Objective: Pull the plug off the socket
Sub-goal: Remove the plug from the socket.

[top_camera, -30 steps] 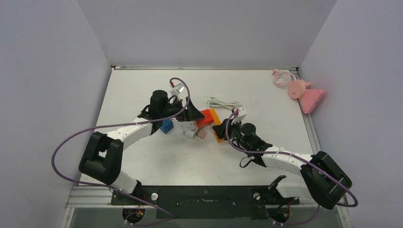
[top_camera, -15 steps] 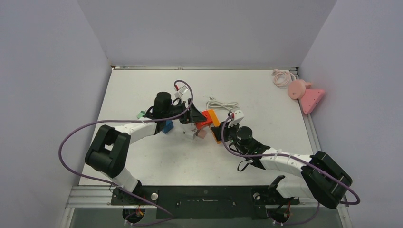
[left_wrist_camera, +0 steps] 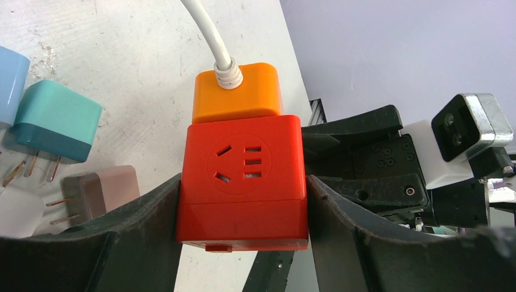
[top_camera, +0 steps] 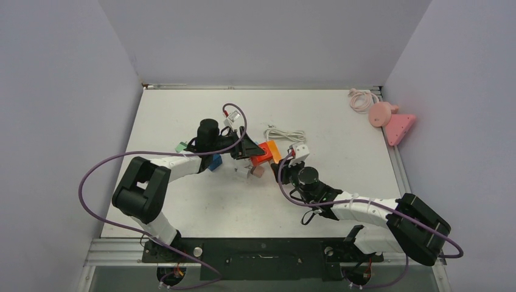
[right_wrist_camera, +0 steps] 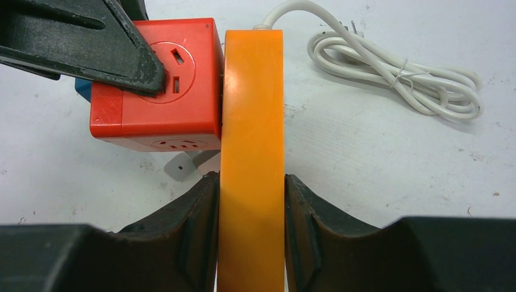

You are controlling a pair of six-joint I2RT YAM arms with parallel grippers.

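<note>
The red cube socket (left_wrist_camera: pixel 243 176) is clamped between my left gripper's (left_wrist_camera: pixel 243 204) black fingers (left_wrist_camera: pixel 152 219). The orange power strip with its white cord (left_wrist_camera: pixel 204 30) is still seated flush against the socket's far face. In the right wrist view my right gripper (right_wrist_camera: pixel 252 207) is shut on the orange power strip, with the red socket (right_wrist_camera: pixel 158 85) at its left. In the top view the socket (top_camera: pixel 261 153) and power strip sit mid-table between the left gripper (top_camera: pixel 252 152) and the right gripper (top_camera: pixel 282 164).
The cord's coiled end (top_camera: pixel 285 132) lies just behind the power strip. Loose adapters lie beside the socket: teal (left_wrist_camera: pixel 55 121), pinkish-brown (left_wrist_camera: pixel 100 194), blue (top_camera: pixel 214 161) and a small green one (top_camera: pixel 180 146). A pink object (top_camera: pixel 392 121) and pink cable (top_camera: pixel 361 99) sit at the back right.
The left arm's elbow swung right and the right wrist moved left and nearer. Socket and power strip barely shifted and stay joined, held by both grippers.
</note>
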